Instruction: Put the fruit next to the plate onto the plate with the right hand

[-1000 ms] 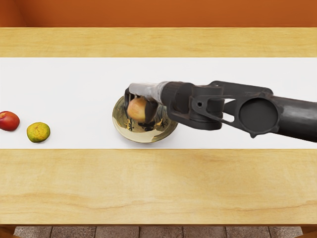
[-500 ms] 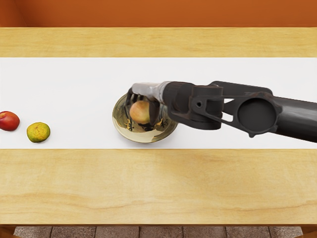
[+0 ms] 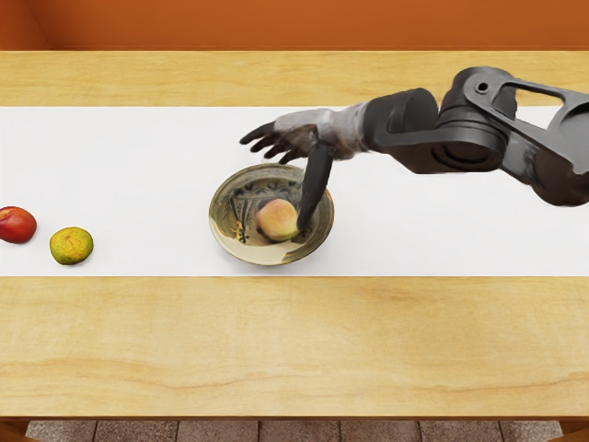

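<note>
Head view | right hand (image 3: 296, 137) fingers spread, holding nothing | fruit (image 3: 276, 219) on plate (image 3: 225, 208)

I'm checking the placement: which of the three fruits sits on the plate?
The pale orange peach, in the plate. The green-orange citrus and red apple lie on the white runner far to the left.

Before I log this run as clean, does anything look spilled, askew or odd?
Nothing stands out. The peach sits on the plate; the right hand is open above, one finger hanging down beside it.
</note>
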Motion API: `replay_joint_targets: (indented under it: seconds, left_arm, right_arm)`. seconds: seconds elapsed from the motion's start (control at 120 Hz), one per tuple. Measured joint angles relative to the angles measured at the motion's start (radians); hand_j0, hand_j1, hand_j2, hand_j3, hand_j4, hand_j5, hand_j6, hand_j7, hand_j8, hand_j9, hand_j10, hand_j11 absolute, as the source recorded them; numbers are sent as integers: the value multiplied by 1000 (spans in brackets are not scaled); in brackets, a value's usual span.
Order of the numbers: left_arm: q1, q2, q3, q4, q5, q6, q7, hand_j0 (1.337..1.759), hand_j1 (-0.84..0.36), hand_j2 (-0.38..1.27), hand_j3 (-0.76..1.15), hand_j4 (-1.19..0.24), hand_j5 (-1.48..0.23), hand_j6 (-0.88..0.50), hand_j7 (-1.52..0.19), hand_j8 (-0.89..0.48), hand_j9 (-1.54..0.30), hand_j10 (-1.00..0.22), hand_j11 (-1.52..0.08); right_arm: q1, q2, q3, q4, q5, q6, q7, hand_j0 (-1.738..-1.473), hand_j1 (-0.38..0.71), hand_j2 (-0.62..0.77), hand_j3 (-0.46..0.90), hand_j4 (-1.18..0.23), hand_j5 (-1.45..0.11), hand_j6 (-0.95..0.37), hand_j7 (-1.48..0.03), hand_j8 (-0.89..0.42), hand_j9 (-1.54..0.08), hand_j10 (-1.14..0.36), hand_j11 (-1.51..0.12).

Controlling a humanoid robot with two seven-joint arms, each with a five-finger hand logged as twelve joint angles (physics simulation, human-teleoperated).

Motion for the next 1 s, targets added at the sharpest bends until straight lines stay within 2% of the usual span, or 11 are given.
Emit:
replay_joint_targets:
  seconds: [0.133,0.192,0.283,0.358,0.517,0.642,0.817,1.0]
  left_arm:
    - [0,0,0,0,0,0,0,1658,55,49,0,-245,-318,-245,-318,-245,-318,-245,-318]
    - [0,0,0,0,0,0,0,1658,55,49,0,-245,-318,-245,-318,-245,-318,-245,-318]
    - [0,0,0,0,0,0,0,1658,55,49,0,-245,-318,-245,-318,-245,-318,-245,-318]
    - [0,0,0,0,0,0,0,1658,55,49,0,-245,-318,-245,-318,-245,-318,-245,-318]
    - [0,0,0,0,0,0,0,1658,55,49,0,-245,-318,-245,-318,-245,-318,-245,-318]
    - [0,0,0,0,0,0,0,1658,55,49,0,-245,-318,-245,-318,-245,-318,-245,-318]
    - [0,0,0,0,0,0,0,1658,55,49,0,-245,-318,-245,-318,-245,-318,-245,-318]
    - [-2,0,0,-1,0,-1,0,1658,55,49,0,-245,-318,-245,-318,-245,-318,-245,-318]
  right_arm:
    - [-57,-123,86,2,283,194,7,-1658,-277,-6,0,-62,-85,-62,-84,-58,-85,-67,-86]
    - [-108,-164,135,-1,373,246,10,-1658,-283,-7,0,-57,-77,-57,-76,-53,-77,-60,-78]
    - [-218,-219,234,-10,475,287,20,-1658,-290,-7,0,-51,-68,-51,-67,-49,-68,-53,-68]
    - [-293,-260,280,-23,539,302,52,-1658,-293,-7,0,-47,-63,-47,-63,-46,-63,-49,-63]
    - [-402,-337,314,-84,670,313,78,-1658,-299,-7,0,-42,-56,-42,-56,-41,-56,-43,-56]
    - [-452,-402,320,-112,723,316,82,-1658,-302,-7,0,-39,-52,-39,-53,-38,-52,-40,-53]
    - [-480,-486,318,-122,776,316,81,-1658,-303,-7,0,-37,-50,-36,-50,-36,-50,-37,-50]
    - [-493,-522,312,-120,799,317,79,-1658,-305,-7,0,-35,-49,-34,-49,-35,-49,-36,-49]
